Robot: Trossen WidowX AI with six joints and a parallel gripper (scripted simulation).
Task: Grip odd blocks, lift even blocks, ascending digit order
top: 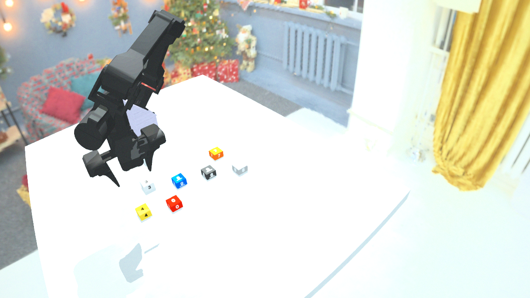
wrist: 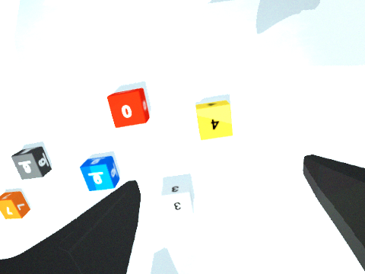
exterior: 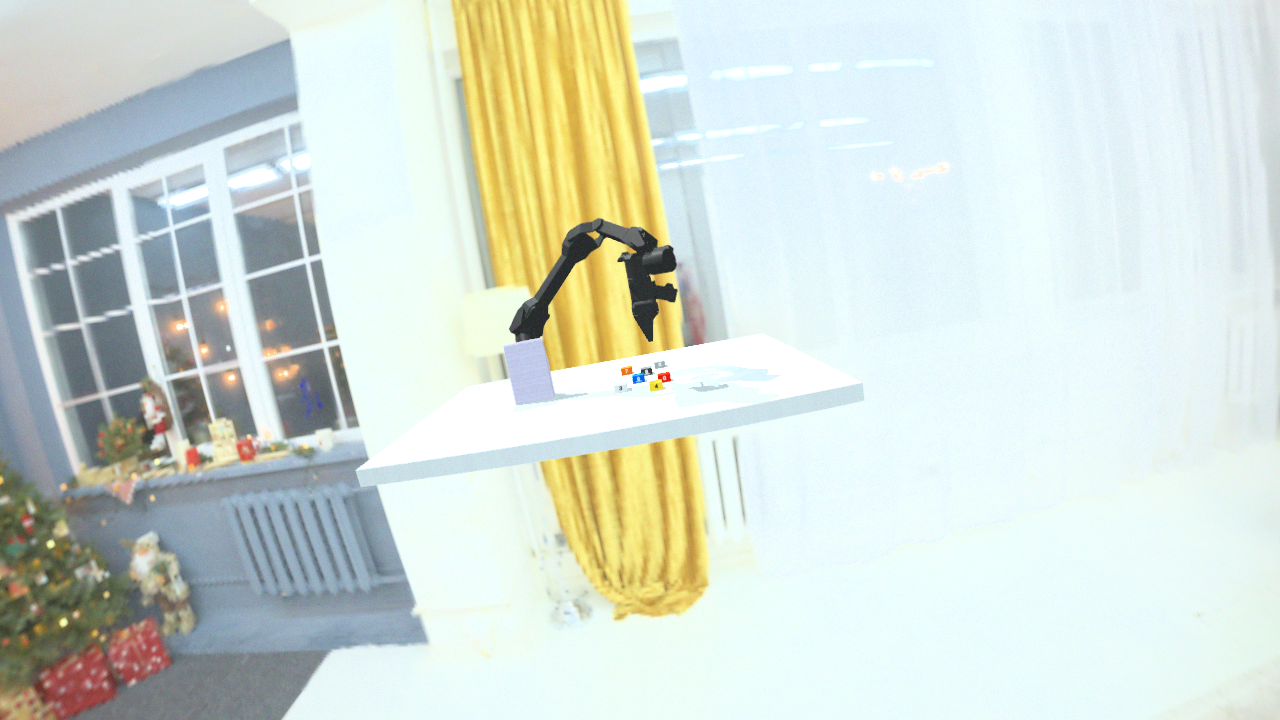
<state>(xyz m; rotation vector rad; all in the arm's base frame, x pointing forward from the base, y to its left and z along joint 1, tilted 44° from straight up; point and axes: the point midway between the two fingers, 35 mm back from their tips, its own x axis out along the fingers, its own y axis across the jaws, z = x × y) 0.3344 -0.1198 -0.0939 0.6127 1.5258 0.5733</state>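
My gripper point(top: 134, 178) point(exterior: 650, 340) point(wrist: 220, 176) is open and empty, high above the table near the white 3 and yellow 4 blocks. The white 3 block point(top: 148, 188) point(wrist: 179, 204) and yellow 4 block point(top: 143, 212) point(wrist: 215, 129) stand at the left of the group in the top view. The red 0 block point(top: 174, 204) point(wrist: 129, 108) is beside the yellow one. The blue block point(top: 179, 181) point(wrist: 99, 179) and black block point(top: 208, 173) point(wrist: 26, 164) carry underlined digits, seemingly 9 and 6. Farther right are the orange 7 block point(top: 215, 153) point(wrist: 12, 207) and grey 8 block point(top: 240, 169), the latter outside the wrist view.
The white table point(top: 278, 229) point(exterior: 447, 438) bears all the blocks, which stand apart from one another. A lilac upright box point(top: 141, 120) point(exterior: 529, 371) stands by the arm's base. Shadows of the arm fall on the table at the lower left in the top view.
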